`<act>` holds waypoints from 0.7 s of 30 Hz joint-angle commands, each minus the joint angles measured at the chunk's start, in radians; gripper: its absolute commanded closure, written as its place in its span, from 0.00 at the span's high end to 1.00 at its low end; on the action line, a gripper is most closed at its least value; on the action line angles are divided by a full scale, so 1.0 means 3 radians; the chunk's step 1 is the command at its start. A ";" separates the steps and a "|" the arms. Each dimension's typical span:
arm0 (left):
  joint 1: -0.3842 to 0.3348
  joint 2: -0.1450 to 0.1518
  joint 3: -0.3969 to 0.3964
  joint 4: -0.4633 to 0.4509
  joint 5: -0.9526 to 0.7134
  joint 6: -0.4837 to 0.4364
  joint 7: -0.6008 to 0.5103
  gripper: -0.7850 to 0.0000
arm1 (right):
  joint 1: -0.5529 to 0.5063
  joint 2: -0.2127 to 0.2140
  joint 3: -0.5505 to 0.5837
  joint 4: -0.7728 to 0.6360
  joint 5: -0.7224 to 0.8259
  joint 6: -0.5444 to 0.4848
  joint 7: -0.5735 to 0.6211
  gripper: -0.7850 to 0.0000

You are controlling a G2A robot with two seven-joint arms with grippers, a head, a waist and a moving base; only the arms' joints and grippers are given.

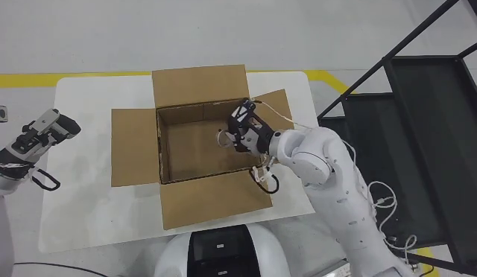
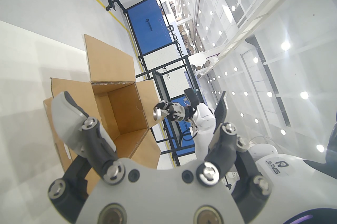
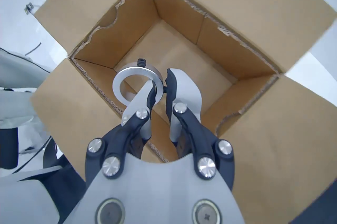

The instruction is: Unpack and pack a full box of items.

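An open cardboard box (image 1: 200, 87) stands in the middle of the white table (image 1: 89, 202), and its four flaps are folded outward. One flap reaches the far edge of the table and another one lies toward the near edge.

The right gripper (image 3: 160, 81) is above the opening of the box, close to the right wall. It is clenched on a metal ring (image 3: 117, 83). One finger goes through the hole of the ring and the other finger presses from outside, so the wall of the ring is pinched between them. The ring has a small black screw on its rim. It hangs in the air over the inside of the box and does not touch the cardboard.

The left gripper (image 1: 59, 122) is at the left edge of the table, well apart from the box. Its fingers (image 2: 65, 109) are spread wide and nothing is between them.
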 commanded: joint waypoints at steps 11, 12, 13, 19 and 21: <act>0.0000 0.0000 0.0000 0.0000 0.0000 0.0000 0.0000 1.00 | -0.0633 0.0067 0.0525 -0.0317 -0.0008 0.0129 -0.0362 0.00; 0.0000 0.0000 0.0000 0.0000 0.0000 0.0000 0.0000 1.00 | -0.0633 0.0067 0.0525 -0.0317 -0.0008 0.0129 -0.0362 0.00; 0.0000 0.0000 0.0000 0.0000 0.0000 0.0000 0.0000 1.00 | -0.0633 0.0067 0.0525 -0.0317 -0.0008 0.0129 -0.0362 0.00; 0.0000 0.0000 0.0000 0.0000 0.0000 0.0000 0.0000 1.00 | -0.0633 0.0067 0.0525 -0.0317 -0.0008 0.0129 -0.0362 0.00; 0.0000 0.0000 0.0000 0.0000 0.0000 0.0000 0.0000 1.00 | -0.0633 0.0067 0.0525 -0.0317 -0.0008 0.0129 -0.0362 0.00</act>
